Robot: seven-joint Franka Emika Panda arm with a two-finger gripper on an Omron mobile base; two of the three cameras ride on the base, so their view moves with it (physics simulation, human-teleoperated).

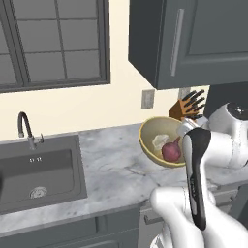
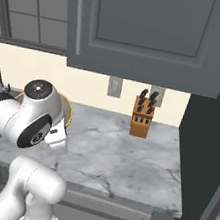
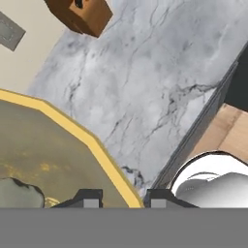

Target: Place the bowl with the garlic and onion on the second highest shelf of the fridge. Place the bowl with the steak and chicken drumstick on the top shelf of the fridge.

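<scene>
Step in hand: carrying the first bowl (image 1: pixel 157 140), yellow-rimmed, with garlic (image 1: pixel 160 141) and onion (image 1: pixel 171 151) inside. Bowl is lifted, tilted toward camera, above the counter (image 1: pixel 111 164). Hand (image 3: pixel 123 198) pinches the rim: one finger inside, one outside, narrow grip.

Next, by my reading: turn toward the fridge and level the bowl so the bulbs stay in.

Around: knife block (image 2: pixel 142 117) by the wall, sink (image 1: pixel 41 169) well left, upper cabinet (image 2: pixel 145 32) close overhead, limiting lift.

Glossy white rounded arm (image 1: pixel 213 145) links, dark round joint caps, black strip along one link, dark finger tips (image 3: pixel 89 198)
</scene>
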